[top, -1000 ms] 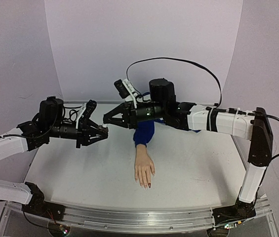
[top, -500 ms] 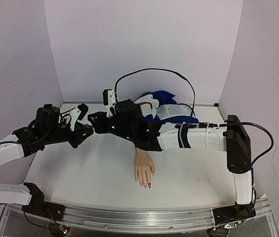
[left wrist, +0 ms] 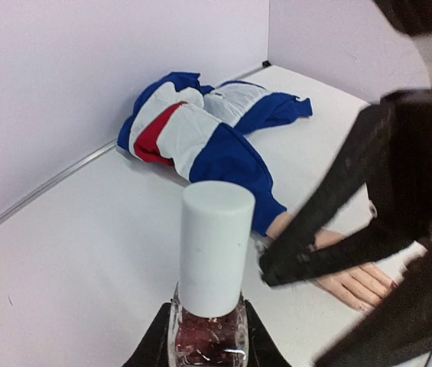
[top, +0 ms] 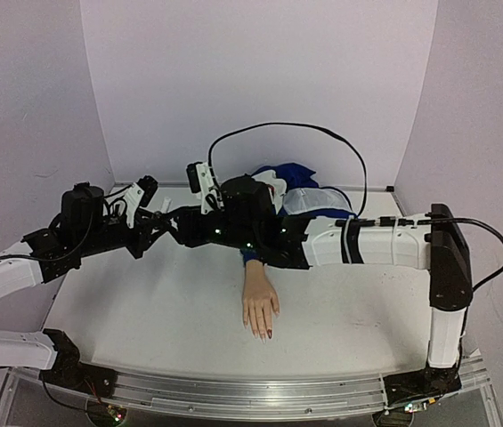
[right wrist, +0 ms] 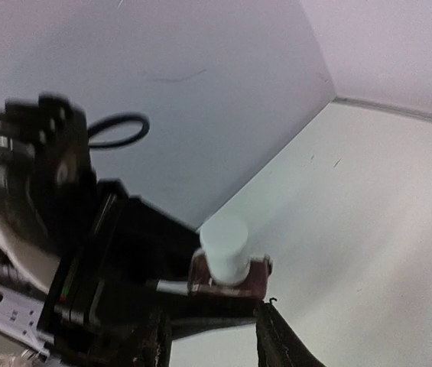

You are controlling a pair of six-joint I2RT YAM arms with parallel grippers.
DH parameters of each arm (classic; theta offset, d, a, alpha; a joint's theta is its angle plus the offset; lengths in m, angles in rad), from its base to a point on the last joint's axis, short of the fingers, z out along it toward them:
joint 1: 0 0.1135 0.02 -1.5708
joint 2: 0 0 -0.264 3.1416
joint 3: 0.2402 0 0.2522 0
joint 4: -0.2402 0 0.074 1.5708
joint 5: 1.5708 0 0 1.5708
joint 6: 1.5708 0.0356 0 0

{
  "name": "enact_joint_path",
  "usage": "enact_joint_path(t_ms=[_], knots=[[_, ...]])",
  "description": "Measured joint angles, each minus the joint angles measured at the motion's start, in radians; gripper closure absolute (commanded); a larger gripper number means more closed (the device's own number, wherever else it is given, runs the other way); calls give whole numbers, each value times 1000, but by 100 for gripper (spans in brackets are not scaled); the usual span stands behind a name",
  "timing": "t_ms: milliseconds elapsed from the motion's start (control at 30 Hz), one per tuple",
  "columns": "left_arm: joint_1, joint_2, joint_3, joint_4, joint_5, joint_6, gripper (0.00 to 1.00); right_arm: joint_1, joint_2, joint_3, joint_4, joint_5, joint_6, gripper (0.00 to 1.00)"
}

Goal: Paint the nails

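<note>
The left gripper (left wrist: 206, 353) is clamped on the polish bottle (left wrist: 214, 245), white cap up, at centre left of the top view. The right gripper (right wrist: 214, 342) sits just beside the cap, jaws apart. The nails (top: 268, 334), at least one dark red, are on the mannequin hand (top: 260, 307) lying on the desk (top: 144, 302) at lower centre

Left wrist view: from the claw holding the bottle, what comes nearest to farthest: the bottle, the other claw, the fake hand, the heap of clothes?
1. The bottle, in the left claw, bottom middle.
2. The right claw, just right of the cap.
3. The fake hand, lower right on the table.
4. The heap of clothes, back by the wall.
</note>
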Motion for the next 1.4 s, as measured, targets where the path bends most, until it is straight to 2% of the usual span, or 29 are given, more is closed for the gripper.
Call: enact_joint_path(t_ms=[233, 433, 500, 600, 733, 833, 933, 1133, 1400], knots=[[7, 0, 2, 61, -11, -17, 100, -87, -78, -113, -17, -301, -72, 25], [8, 6, 2, 69, 39, -21, 100, -171, -179, -208, -3, -484, -112, 18], [8, 15, 5, 71, 95, -23, 100, -192, -204, -230, 15, -550, -125, 17], [8, 46, 23, 72, 259, -30, 100, -213, -238, -267, 48, -647, -145, 17], [7, 103, 71, 73, 497, -58, 100, -223, -249, -284, 71, -755, -164, 21], [6, 147, 97, 81, 655, -84, 100, -224, -249, -284, 85, -824, -179, 30], [5, 165, 103, 81, 746, -99, 100, -226, -249, -284, 99, -882, -189, 39], [-5, 169, 103, 81, 843, -104, 100, -227, -232, -261, 145, -958, -172, 49], [-14, 176, 103, 81, 888, -105, 100, -227, -146, -181, 198, -1017, -120, 62]])
